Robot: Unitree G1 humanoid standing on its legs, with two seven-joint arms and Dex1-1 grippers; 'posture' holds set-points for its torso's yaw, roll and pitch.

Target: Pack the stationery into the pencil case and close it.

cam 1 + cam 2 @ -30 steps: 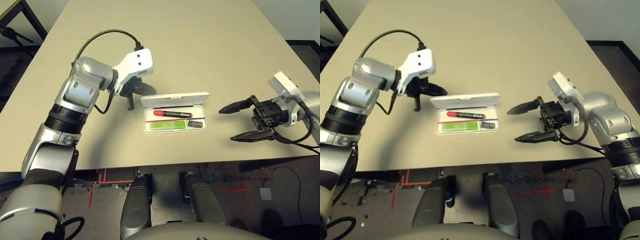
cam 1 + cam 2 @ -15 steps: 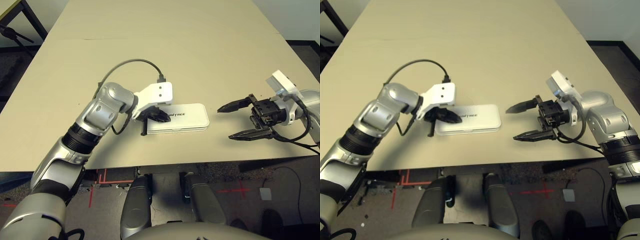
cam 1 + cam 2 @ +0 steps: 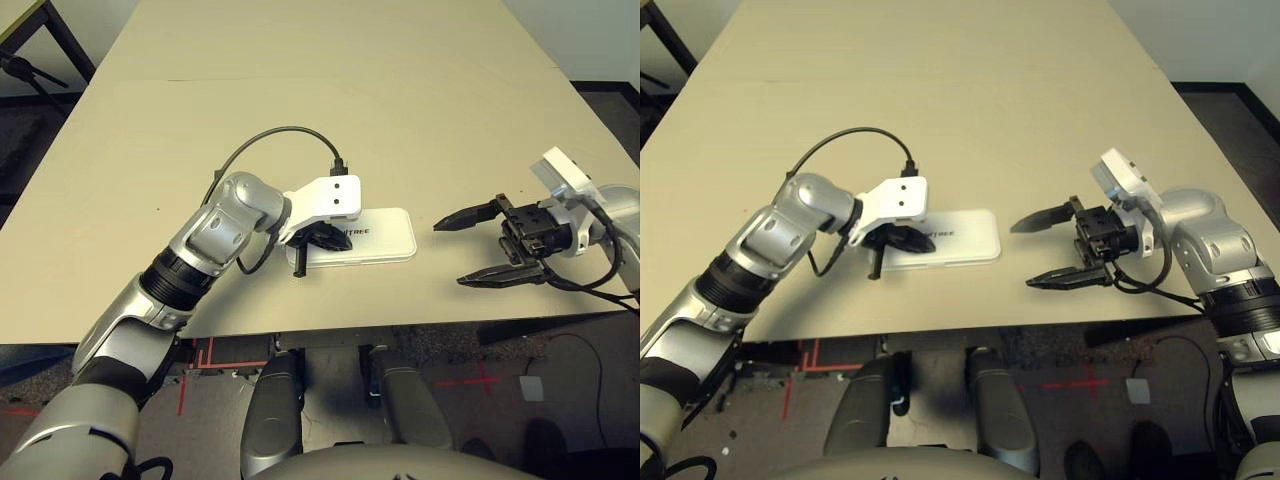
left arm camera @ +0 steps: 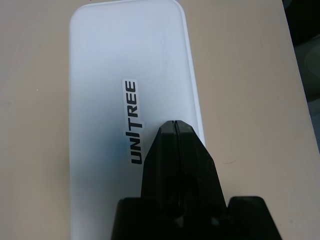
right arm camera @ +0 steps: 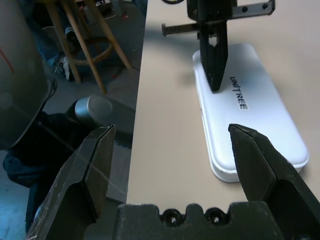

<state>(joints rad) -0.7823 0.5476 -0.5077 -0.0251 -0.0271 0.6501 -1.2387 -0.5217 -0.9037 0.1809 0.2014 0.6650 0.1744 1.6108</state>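
The white pencil case (image 3: pixel 385 235) lies shut and flat near the table's front edge, with "UNITREE" printed on its lid (image 4: pixel 125 60). The stationery is hidden inside it. My left gripper (image 3: pixel 330 240) is shut, its fingertips (image 4: pixel 175 127) together on the lid near the middle of the case's front edge, beside the lettering. The right wrist view shows that same black tip (image 5: pixel 216 82) pointing down onto the case (image 5: pixel 260 130). To the right of the case, apart from it, my right gripper (image 3: pixel 448 255) stands open with nothing between its fingers (image 5: pixel 100 160).
The beige table (image 3: pixel 330 90) stretches wide and bare behind the case. Its front edge (image 3: pixel 400 328) runs just below both grippers. A black cable (image 3: pixel 270 140) loops above my left wrist. Wooden stool legs (image 5: pixel 85 40) stand on the floor beyond the table's left side.
A second ago the case stood open with the stationery in it and my left gripper behind the raised lid. The lid is now down, with that gripper on top. The right gripper barely moved.
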